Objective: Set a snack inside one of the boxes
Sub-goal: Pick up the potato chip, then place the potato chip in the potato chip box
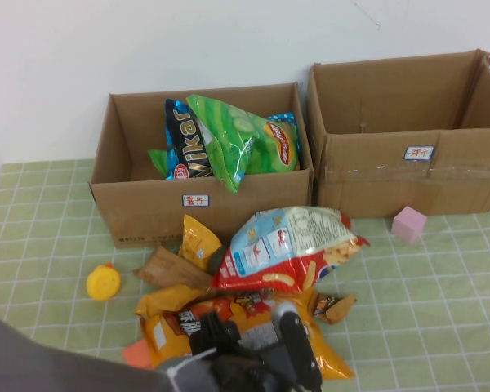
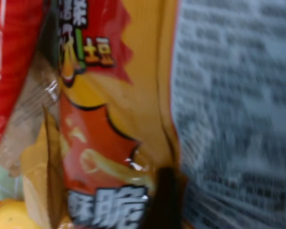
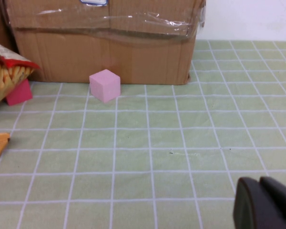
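Note:
Two brown cardboard boxes stand at the back. The left box [image 1: 147, 208] holds a green bag [image 1: 229, 139] and a black bag. The right box [image 1: 408, 175] looks empty; it also shows in the right wrist view [image 3: 109, 52]. A pile of snacks lies in front of the left box. My left gripper [image 1: 255, 339] is open and low over an orange chip bag [image 1: 331, 359] at the pile's near end, one finger on each side. The bag fills the left wrist view [image 2: 109, 143]. My right gripper [image 3: 264, 202] is shut and empty, high over the mat; it is out of the high view.
A red-and-white chip bag [image 1: 286, 249], a yellow bag [image 1: 198, 241], a brown bag [image 1: 171, 268] and a small brown packet [image 1: 335, 305] lie in the pile. A yellow round toy [image 1: 104, 282] sits to the left. A pink cube [image 1: 409, 224] [image 3: 105, 85] stands before the right box.

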You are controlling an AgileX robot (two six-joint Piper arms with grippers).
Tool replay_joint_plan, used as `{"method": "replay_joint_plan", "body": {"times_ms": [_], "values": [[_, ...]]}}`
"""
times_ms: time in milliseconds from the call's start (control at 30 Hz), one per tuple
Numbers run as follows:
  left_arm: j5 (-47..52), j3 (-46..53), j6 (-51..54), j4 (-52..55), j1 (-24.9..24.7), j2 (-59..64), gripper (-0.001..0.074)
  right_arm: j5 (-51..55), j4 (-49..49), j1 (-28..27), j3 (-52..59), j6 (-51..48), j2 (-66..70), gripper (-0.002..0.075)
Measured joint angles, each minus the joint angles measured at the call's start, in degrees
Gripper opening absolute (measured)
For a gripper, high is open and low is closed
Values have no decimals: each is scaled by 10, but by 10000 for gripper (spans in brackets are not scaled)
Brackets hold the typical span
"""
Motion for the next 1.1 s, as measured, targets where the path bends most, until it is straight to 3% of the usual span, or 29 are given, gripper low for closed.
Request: {"method": "replay_joint_plan", "body": {"times_ms": [133, 467, 800, 967, 1100], "values": [[14, -15, 0, -7, 17, 3, 359, 0, 1, 0, 0, 0, 0, -2], [15, -15, 34, -46, 15, -41, 348, 0, 1, 0, 0, 0, 0, -2], [46, -10, 140, -218, -47, -255, 312, 0, 1, 0, 0, 0, 0, -2], [53, -9, 147, -193, -53, -334, 312, 0, 1, 0, 0, 0, 0, -2], [45, -13, 120, -104, -53, -355, 312, 0, 1, 0, 0, 0, 0, -2]]}}
